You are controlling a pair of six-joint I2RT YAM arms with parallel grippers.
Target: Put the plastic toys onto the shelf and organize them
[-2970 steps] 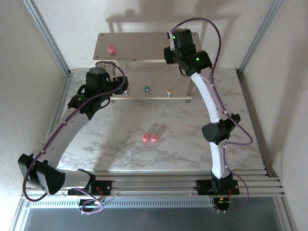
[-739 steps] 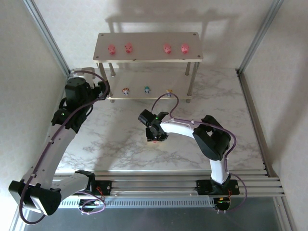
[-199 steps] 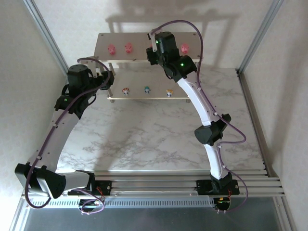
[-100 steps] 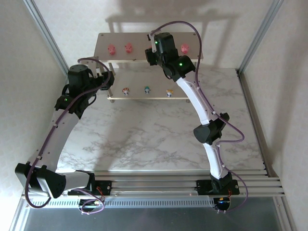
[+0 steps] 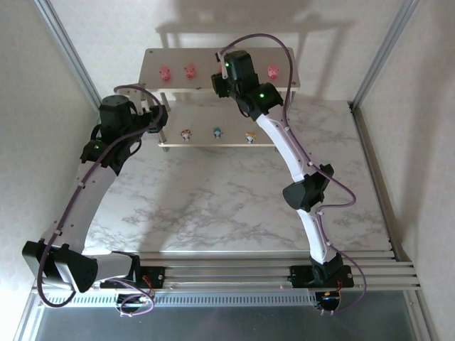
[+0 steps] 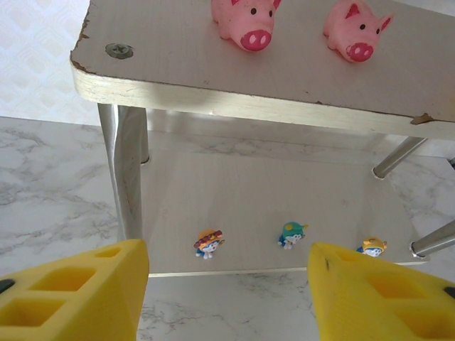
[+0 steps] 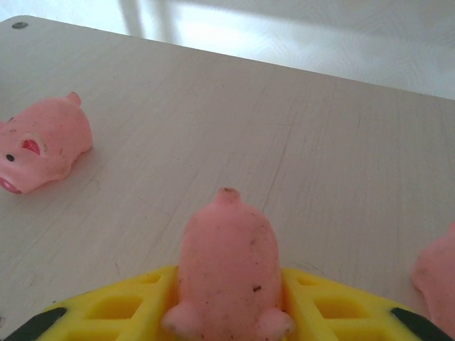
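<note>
The shelf (image 5: 206, 58) stands at the back of the table. Pink pig toys (image 5: 165, 72) (image 5: 190, 70) (image 5: 272, 70) sit on its top board. My right gripper (image 7: 227, 288) is low over that board (image 7: 298, 135), shut on a pink pig (image 7: 227, 249) seen from behind, its yellow fingers (image 7: 106, 312) against both flanks. Another pig (image 7: 44, 145) lies to the left, and one (image 7: 437, 273) at the right edge. Three figurines, topped dark red (image 6: 207, 241), teal (image 6: 291, 234) and orange (image 6: 372, 246), stand on the lower board. My left gripper (image 6: 227, 284) hangs open in front of the shelf's left end.
The shelf's silver leg (image 6: 128, 170) stands just ahead of my left fingers (image 6: 78, 291). Marble tabletop (image 5: 213, 206) lies in front of the shelf. Aluminium frame posts (image 5: 67, 53) rise at both back corners. The right arm's elbow (image 5: 307, 193) juts over the table's right half.
My right wrist has slid slightly left along the top board with the pig between its fingers. The left arm has moved a little.
</note>
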